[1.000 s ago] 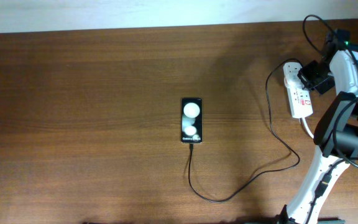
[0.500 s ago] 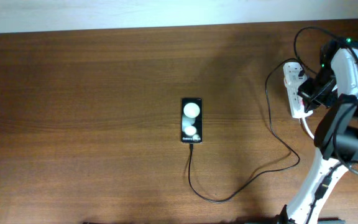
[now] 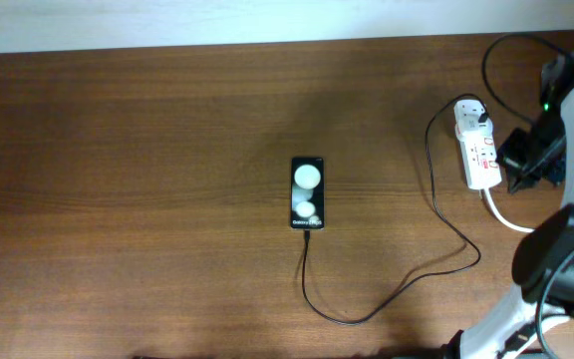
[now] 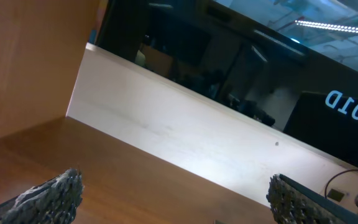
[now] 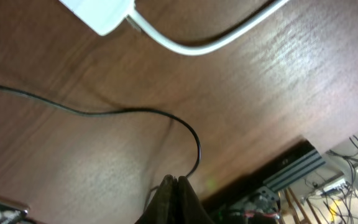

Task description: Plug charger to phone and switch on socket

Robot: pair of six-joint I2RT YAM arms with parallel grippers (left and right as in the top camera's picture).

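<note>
The phone (image 3: 307, 192) lies flat in the middle of the table, screen up with two white glare spots. The charger (image 3: 436, 199), a thin black cable, runs from the phone's lower end in a loop to a plug in the far end of the socket (image 3: 479, 150). The socket is a white power strip with red-marked switches. My right gripper (image 3: 519, 165) hovers just right of the socket, apart from it. In the right wrist view its fingers (image 5: 176, 186) are shut on nothing above the cable (image 5: 104, 112). My left gripper (image 4: 176, 193) is open and empty.
The socket's thick white cord (image 3: 501, 211) curves off toward the right table edge; it also shows in the right wrist view (image 5: 197, 46). A pale wall (image 4: 185, 124) borders the table's far side. The right arm's base (image 3: 556, 259) stands at the near edge.
My right gripper has moved off the top of the socket to its right side. The socket's switches now show. Phone and cable have not moved.
</note>
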